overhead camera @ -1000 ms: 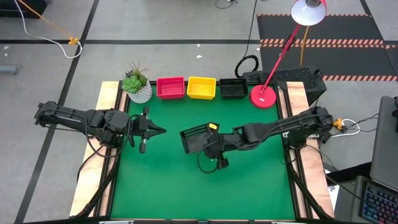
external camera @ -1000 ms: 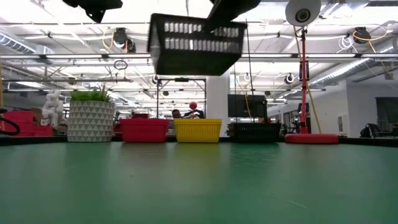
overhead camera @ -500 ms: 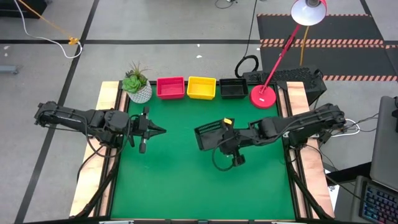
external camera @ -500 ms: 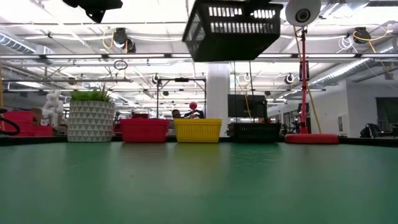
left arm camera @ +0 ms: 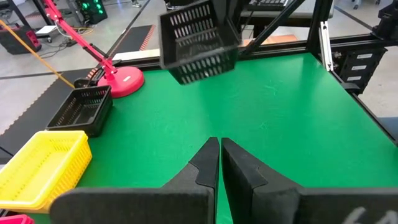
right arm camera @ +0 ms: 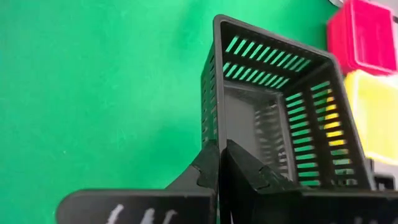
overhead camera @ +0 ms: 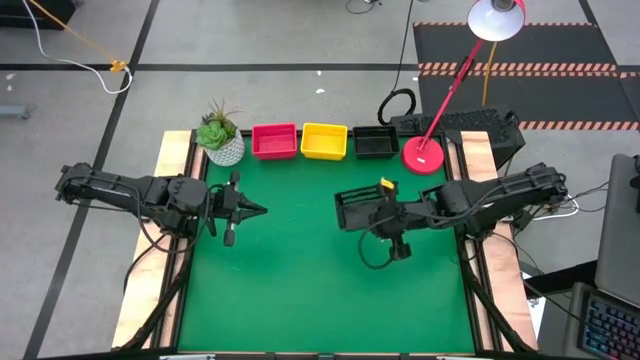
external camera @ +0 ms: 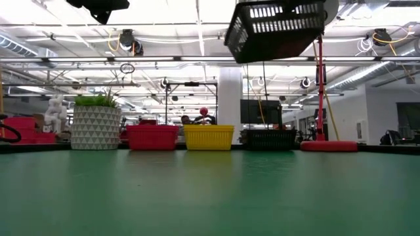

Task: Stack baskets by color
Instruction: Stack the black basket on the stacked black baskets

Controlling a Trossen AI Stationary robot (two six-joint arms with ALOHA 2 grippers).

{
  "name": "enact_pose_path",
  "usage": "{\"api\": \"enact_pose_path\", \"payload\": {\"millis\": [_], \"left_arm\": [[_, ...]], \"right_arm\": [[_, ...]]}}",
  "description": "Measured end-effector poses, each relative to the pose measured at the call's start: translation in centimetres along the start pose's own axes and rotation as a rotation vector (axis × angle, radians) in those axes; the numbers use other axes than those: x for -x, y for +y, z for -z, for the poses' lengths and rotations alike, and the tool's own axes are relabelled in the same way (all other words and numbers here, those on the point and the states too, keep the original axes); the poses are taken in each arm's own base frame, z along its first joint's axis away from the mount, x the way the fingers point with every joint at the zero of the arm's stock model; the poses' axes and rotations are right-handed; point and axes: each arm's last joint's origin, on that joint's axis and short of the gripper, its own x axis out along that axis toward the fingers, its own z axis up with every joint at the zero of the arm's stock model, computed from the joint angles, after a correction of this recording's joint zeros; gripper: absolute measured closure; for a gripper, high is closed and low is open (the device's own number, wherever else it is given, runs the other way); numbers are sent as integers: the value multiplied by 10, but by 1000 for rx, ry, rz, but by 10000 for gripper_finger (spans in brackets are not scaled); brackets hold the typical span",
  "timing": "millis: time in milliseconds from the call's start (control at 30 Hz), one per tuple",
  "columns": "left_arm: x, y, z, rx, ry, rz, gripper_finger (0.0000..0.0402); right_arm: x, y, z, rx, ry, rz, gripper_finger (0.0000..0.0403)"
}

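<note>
While I have the right gripper clenched on the rim of a black basket and carried clear above the green table, my judgement is that the job now is lining it up over its twin. That twin, the second black basket, sits at the table's far edge just beside the red lamp base, with the yellow basket and then the red basket on its other side, away from the lamp. I'd level the tilted carried basket, square its rectangle to the one below, then lower it straight so the slotted plastic walls nest without snagging. The matte table gives no help with sliding, so I'd correct in the air. The left gripper waits clenched and empty, well away from the lamp.
</note>
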Motion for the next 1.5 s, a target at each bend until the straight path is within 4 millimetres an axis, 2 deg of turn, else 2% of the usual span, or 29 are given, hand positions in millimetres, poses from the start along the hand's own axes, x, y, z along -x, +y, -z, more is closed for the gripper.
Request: {"api": "enact_pose_path", "payload": {"millis": [300, 633, 867, 1200, 1500], "left_arm": [[0, 0, 0, -1, 0, 0, 380], [0, 0, 0, -5, 0, 0, 380], [0, 0, 0, -1, -1, -1, 380], [0, 0, 0, 1, -3, -1, 380], [0, 0, 0, 2, -3, -1, 380]], "right_arm": [[23, 14, 25, -4, -34, 50, 399], [18, 18, 65, -58, -69, 131, 399], [18, 16, 83, -64, -86, 157, 399], [18, 9, 87, 1, -84, 181, 399], [13, -23, 87, 70, -34, 282, 399]]}}
